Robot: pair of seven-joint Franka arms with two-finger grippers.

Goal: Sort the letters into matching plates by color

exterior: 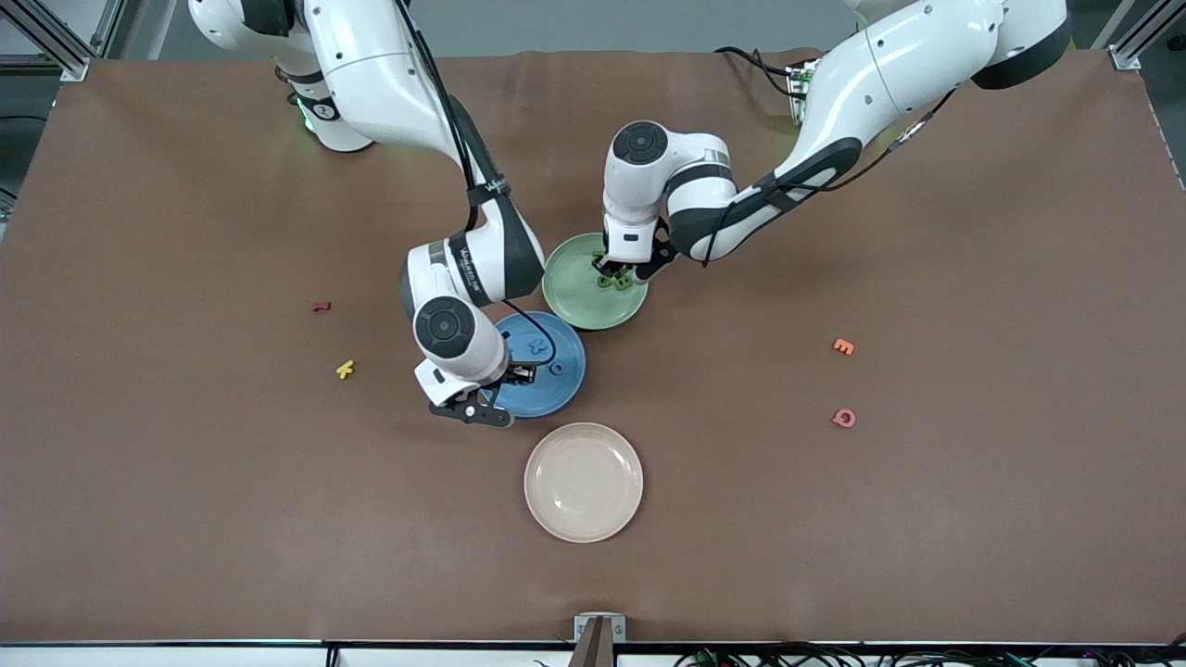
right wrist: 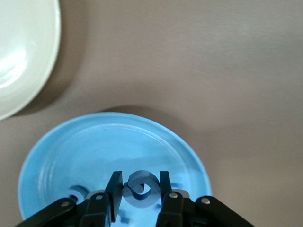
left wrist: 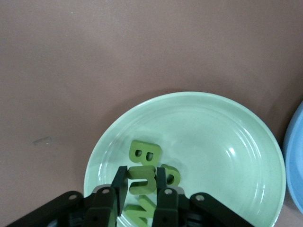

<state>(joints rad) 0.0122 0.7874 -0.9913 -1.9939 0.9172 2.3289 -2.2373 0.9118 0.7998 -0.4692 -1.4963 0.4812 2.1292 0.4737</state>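
Observation:
The pale green plate holds several green letters, among them a B. My left gripper reaches into this plate, letting go of a green letter that sits among the others. The blue plate lies nearer the front camera, toward the right arm's end. Three blue letters lie in it. My right gripper hangs over this plate, shut on a curled blue letter.
A cream plate lies nearest the front camera. A yellow K and a red letter lie toward the right arm's end. An orange letter and a pink one lie toward the left arm's end.

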